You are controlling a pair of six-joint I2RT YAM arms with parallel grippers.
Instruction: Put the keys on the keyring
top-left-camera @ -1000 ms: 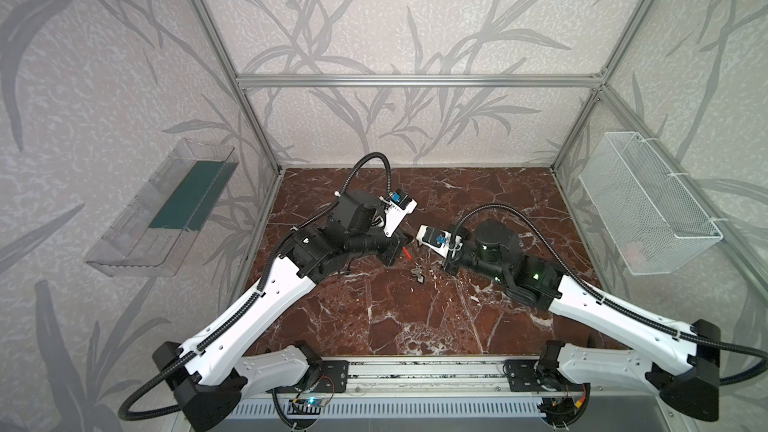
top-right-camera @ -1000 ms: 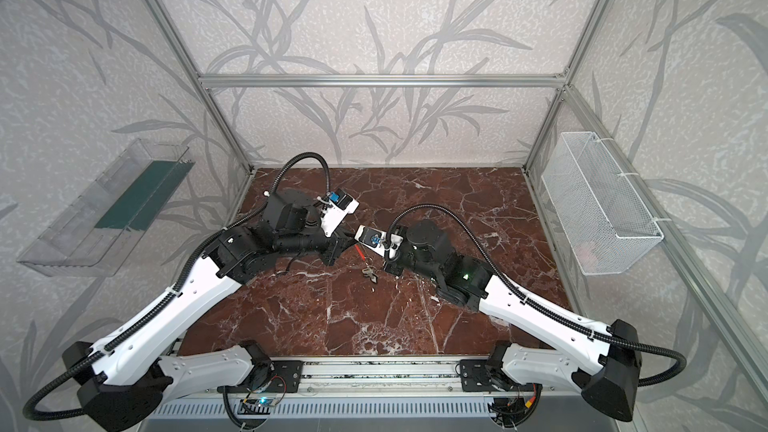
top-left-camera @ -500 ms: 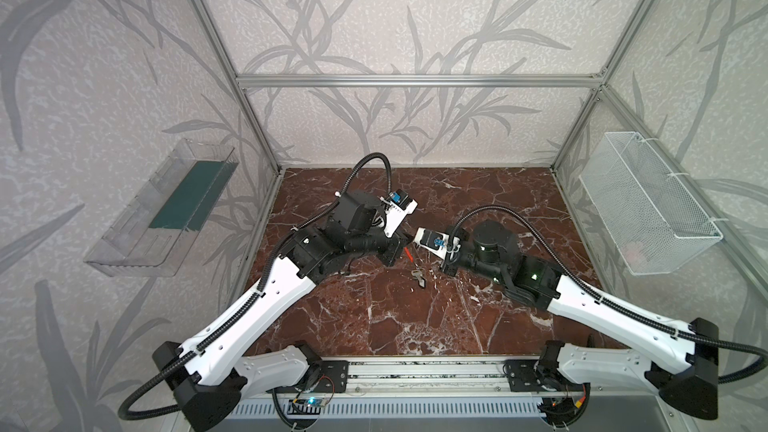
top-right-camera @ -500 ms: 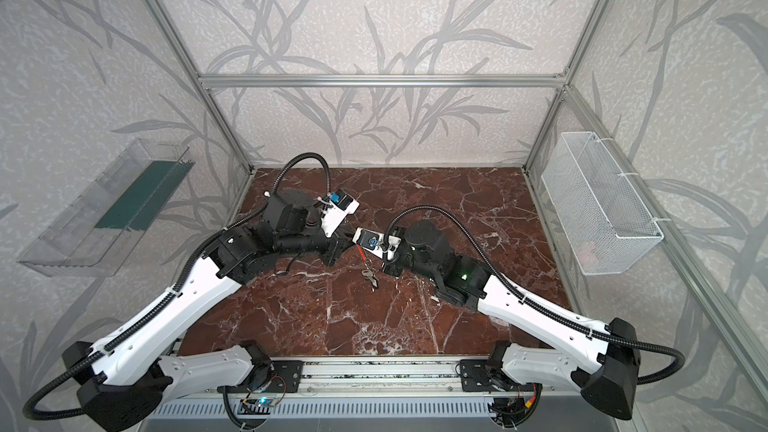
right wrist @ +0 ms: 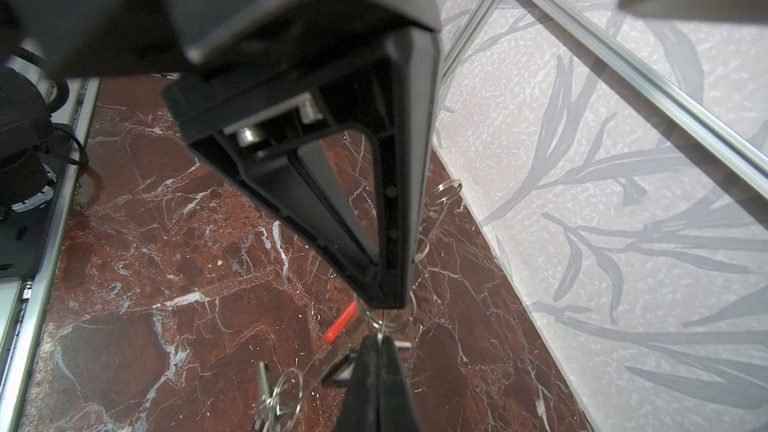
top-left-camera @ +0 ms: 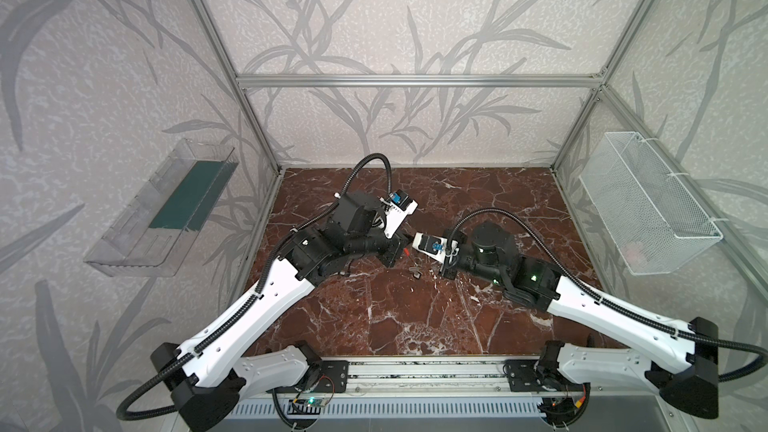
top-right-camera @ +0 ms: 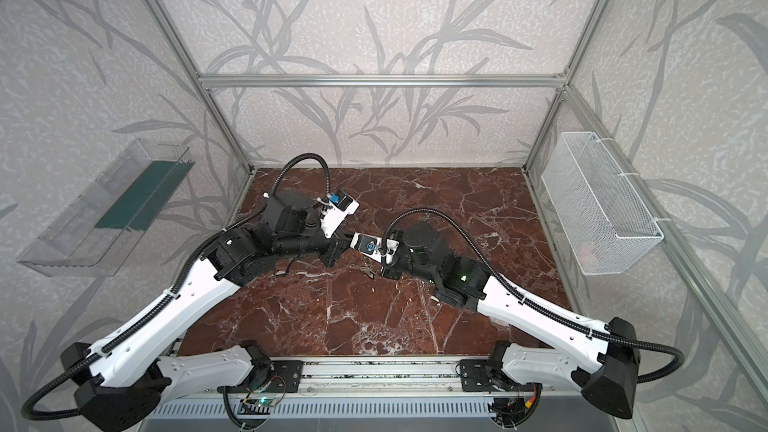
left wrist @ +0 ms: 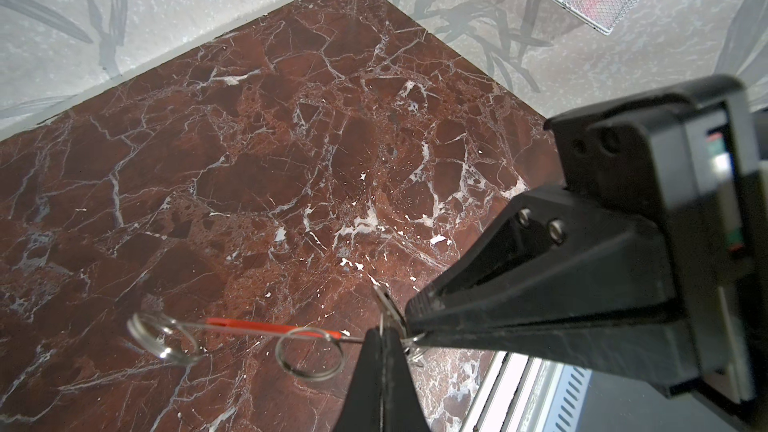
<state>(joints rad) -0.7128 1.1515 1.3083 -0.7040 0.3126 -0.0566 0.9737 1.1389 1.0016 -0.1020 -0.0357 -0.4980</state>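
The left gripper [left wrist: 380, 336] is clamped shut on the keyring [left wrist: 270, 326], linked silvery metal rings with one straight bright red strip hanging from them. It holds the rings above the red-brown marble-patterned floor [top-left-camera: 415, 326]. Two small silvery split rings [left wrist: 309, 353] hang threaded on the keyring, one at the end of the red strip and one further along.

The right gripper [right wrist: 379, 340] meets the keyring from the opposite side, its tips nearly touching those of the left gripper. Its jaws are pressed together on a small silvery metal piece [left wrist: 385, 303] right at the keyring. Whether that piece is a key blade or a split ring cannot be told.

Below the keyring dangle the keys [right wrist: 262, 386], tiny silvery metal ones bunched on another small ring, with a black rectangular tag [right wrist: 338, 369] close by. In both top views they show just under the keyring. Whether they touch the floor, or are already threaded on the keyring, cannot be told.

Well apart from the keyring, on the left wall, hangs a clear plastic bin [top-left-camera: 124, 238] with a flat dark green liner [top-left-camera: 187, 205] lying in it. Equally far from the keyring, on the right wall, hangs a white wire-mesh basket [top-left-camera: 648, 201]. A faint pink thing [top-left-camera: 631, 253] lies at its bottom, too blurred to name.
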